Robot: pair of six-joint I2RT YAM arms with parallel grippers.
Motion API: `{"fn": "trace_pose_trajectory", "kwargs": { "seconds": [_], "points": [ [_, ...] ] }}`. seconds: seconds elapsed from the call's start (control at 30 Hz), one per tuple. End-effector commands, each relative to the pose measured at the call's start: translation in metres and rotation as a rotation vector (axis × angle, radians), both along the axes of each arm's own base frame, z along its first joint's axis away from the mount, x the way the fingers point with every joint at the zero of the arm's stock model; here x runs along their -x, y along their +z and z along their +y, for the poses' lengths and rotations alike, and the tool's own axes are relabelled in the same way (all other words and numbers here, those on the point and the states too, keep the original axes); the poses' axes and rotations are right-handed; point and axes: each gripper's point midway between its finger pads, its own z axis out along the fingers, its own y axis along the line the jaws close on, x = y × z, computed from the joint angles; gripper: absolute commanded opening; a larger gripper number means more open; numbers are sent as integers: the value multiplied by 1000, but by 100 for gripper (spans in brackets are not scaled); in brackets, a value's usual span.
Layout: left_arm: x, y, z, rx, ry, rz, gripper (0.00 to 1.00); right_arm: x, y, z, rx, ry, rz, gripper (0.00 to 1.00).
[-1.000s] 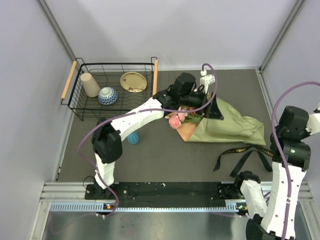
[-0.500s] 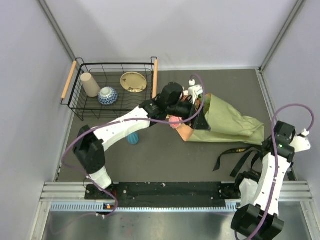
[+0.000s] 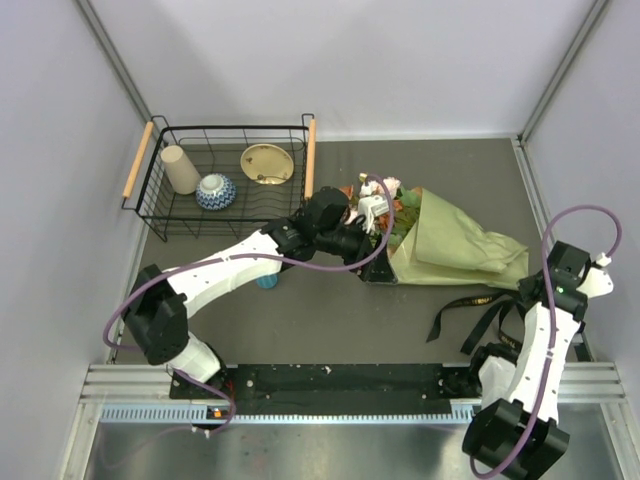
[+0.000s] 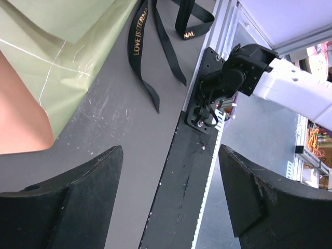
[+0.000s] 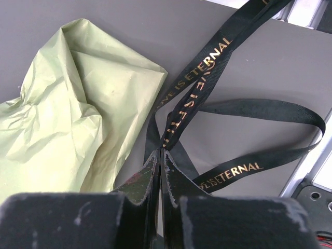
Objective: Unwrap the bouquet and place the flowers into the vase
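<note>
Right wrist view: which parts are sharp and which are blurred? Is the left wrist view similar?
Right wrist view: the ribbon lettering is sharp, while the right fingers near the lens are blurred. Left wrist view: likewise, the left fingers are dark and soft, and the ribbon lettering is readable.

Matt crinkled olive paper (image 5: 67, 104), glossy black ribbon (image 5: 207, 70), scuffed grey tabletop (image 4: 119, 124).

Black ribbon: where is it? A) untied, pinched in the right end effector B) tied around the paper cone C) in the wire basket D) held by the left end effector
A: the right wrist view shows the black ribbon loose on the table, running into the shut right end effector.
</note>
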Motion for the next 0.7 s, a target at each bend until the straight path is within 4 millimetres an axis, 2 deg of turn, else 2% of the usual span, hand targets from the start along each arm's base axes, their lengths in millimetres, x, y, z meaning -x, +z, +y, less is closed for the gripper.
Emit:
{"fn": "trace_pose_trajectory", "kwargs": {
  "seconds": [0.0,0.07,0.1,0.2,0.3,0.37,0.4,0.43,0.47,0.57,0.67],
  "points": [
    [3,15,6,38,-13,-62,80,-7,-1,-1,-7,13,-23,4],
    [5,16,7,43,-19,-58,81,-7,-9,3,-42,2,-14,12],
    [5,17,7,45,-19,-60,81,-7,-12,4,-55,-5,-10,32],
    [6,22,11,52,-11,-77,81,-5,-18,4,-69,-13,7,60],
    [8,28,17,57,3,-99,82,-17,5,-1,-8,63,-40,67],
    [9,32,21,63,10,-109,82,-43,21,20,-39,246,-154,71],
    [10,32,22,60,10,-106,82,-66,30,43,-103,389,-266,81],
    [11,34,23,66,10,-106,82,-73,31,55,-136,444,-295,87],
    [12,35,23,66,13,-105,82,-81,30,76,-169,529,-305,88],
    [13,35,24,67,14,-99,82,-92,22,101,-215,615,-290,89],
    [13,26,24,51,15,-85,83,-98,11,107,-262,612,-300,86]
  ]
}}
